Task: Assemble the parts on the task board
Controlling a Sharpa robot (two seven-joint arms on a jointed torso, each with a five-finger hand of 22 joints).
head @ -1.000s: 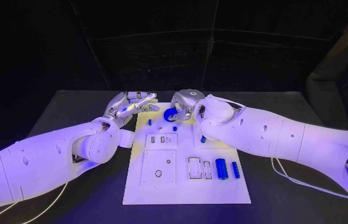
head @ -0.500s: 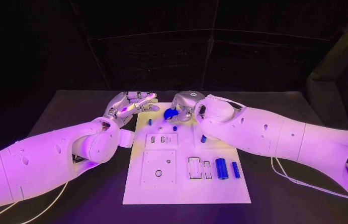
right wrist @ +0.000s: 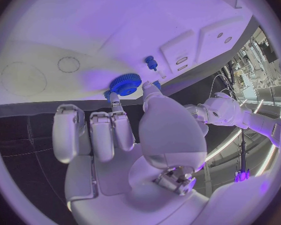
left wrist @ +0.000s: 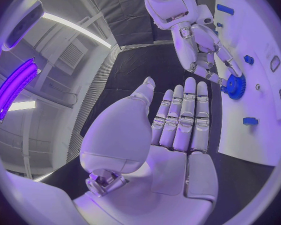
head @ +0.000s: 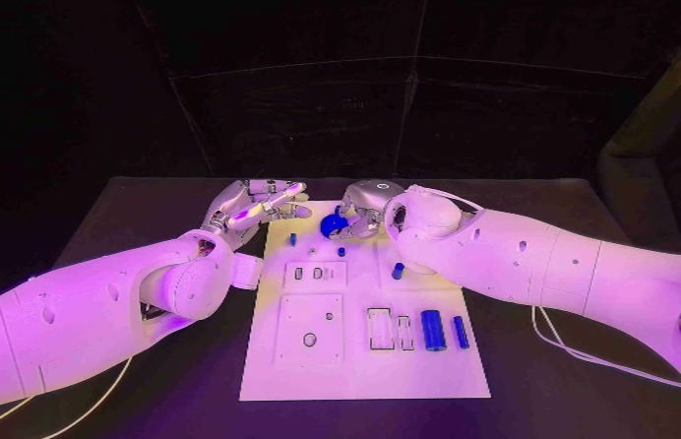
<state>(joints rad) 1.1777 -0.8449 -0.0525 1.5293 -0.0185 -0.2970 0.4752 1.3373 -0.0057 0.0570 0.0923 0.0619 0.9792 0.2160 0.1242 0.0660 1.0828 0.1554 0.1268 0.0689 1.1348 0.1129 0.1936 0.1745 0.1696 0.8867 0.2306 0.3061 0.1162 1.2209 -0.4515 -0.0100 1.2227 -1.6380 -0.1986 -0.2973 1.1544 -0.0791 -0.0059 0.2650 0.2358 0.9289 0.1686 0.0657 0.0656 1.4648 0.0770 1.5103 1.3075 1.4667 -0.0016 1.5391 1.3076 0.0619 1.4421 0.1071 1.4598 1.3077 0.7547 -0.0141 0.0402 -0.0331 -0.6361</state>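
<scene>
Right wrist view: right hand (right wrist: 125, 135) pinches the blue gear (right wrist: 125, 83) at its fingertips, above the task board (right wrist: 84, 30). Lower squarely (judged). Left hand (left wrist: 168, 130) beside, flat, empty.

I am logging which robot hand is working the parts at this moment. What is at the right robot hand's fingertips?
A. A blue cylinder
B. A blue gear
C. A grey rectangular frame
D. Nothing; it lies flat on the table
B: the right wrist view shows the right robot hand pinching a toothed blue gear at its fingertips over the task board, and the head view shows the same.
</scene>
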